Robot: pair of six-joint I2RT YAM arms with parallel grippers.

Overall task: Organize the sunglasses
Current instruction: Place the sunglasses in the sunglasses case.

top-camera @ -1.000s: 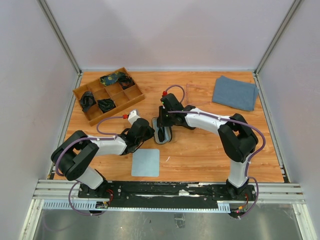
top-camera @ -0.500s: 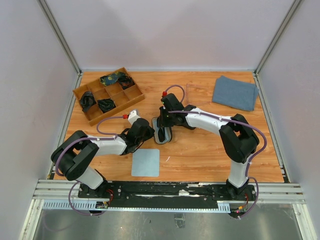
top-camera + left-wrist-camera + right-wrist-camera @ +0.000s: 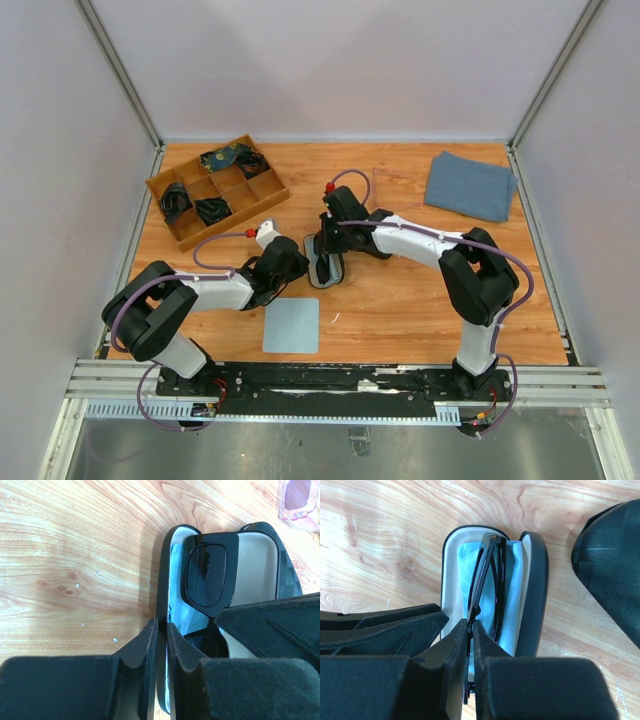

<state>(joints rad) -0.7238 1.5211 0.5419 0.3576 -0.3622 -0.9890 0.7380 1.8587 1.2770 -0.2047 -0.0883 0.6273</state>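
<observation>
Your right end effector (image 3: pixel 470 625) pinches the black sunglasses (image 3: pixel 486 570) by their thin, light, likely brittle frame inside the case (image 3: pixel 535 580); your left end effector (image 3: pixel 161 630) clamps its rim.

No writing, brand, number or sign can be read anywhere in these views. The black sunglasses (image 3: pixel 206 575) and the pale lining of the case (image 3: pixel 257 565) around them show only plain surfaces, with no lettering that can be made out.
</observation>
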